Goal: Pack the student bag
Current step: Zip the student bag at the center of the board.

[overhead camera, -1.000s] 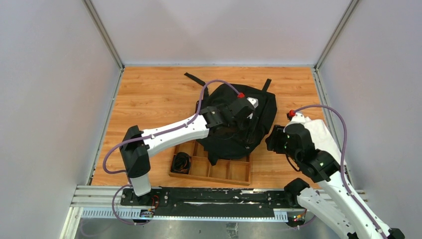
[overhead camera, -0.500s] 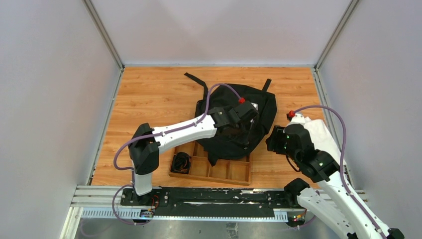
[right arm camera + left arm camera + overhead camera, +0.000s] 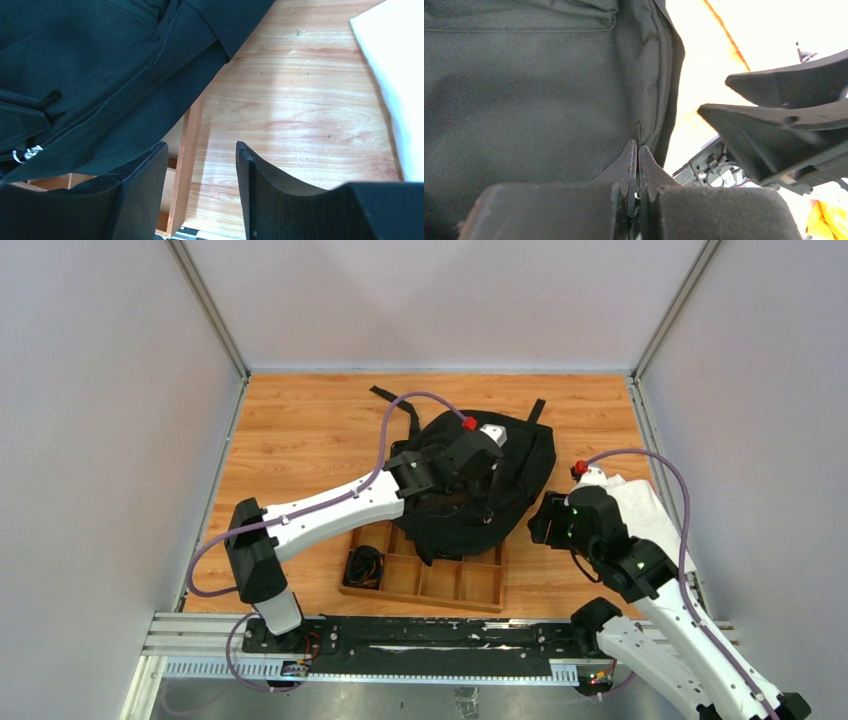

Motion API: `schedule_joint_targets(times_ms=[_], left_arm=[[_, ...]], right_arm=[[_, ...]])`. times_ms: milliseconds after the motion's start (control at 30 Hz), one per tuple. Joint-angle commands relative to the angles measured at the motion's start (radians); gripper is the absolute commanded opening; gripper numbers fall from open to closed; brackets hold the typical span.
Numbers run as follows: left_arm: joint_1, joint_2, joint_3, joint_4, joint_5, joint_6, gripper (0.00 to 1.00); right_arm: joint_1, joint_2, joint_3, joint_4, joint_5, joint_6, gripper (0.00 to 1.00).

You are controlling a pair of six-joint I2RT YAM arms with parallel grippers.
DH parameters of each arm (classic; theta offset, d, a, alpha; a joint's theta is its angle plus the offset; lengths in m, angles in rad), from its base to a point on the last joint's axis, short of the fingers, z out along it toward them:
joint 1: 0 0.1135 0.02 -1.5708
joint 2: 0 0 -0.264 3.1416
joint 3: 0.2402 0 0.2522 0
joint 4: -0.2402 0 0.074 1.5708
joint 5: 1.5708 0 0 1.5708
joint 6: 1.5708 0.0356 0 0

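**Left tool shut at the bag's zipper, right tool open beside it**

We see the student bag [image 3: 525, 470], a large floppy all-black fabric backpack, lying near the middle of the orange-brown wooden table [image 3: 300, 440]. Its near edge drapes over the far rim of the shallow light-wood compartment tray [image 3: 420, 601]. A long black strap [image 3: 392, 400] trails off its far side toward the back wall.

The left arm reaches in from the left, and its wrist hangs over the student bag. In the left wrist view the left tool [image 3: 638, 150] is closed. Its 2 black fingertips are pressed together with no gap that we can make out. They sit right where a zipper line [image 3: 667, 75] runs down the fabric to meet them. We cannot tell whether a zipper pull or a fold of cloth is caught between the tips.

The right tool [image 3: 200, 146] hovers just beside the bag's right edge. Its 2 fingers are well apart and nothing is between them. Through the gap we see bare table and the tray's side wall. In the same view the same zipper runs across the black fabric, and a small metal ring [image 3: 22, 154] sits at its lower end.

A coiled black cable [image 3: 365, 565] lies in the tray's leftmost compartment. A flat white sheet [image 3: 395, 75] lies on the table to the right, partly under the right arm. We cannot tell whether it is paper or cloth.
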Motion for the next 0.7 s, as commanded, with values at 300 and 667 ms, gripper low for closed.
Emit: schedule_joint_targets(times_ms=[300,667], left_arm=[[-0.005,-0.081,-0.078,0.090,0.027,0.005,0.00],[-0.004,-0.130,-0.129,0.149,0.064,0.045,0.00]], right_arm=[[-0.058,0.034,0.018,0.128,-0.099,0.320,0.76],[-0.121,0.129,-0.051,0.295,-0.270,0.493,0.74]])
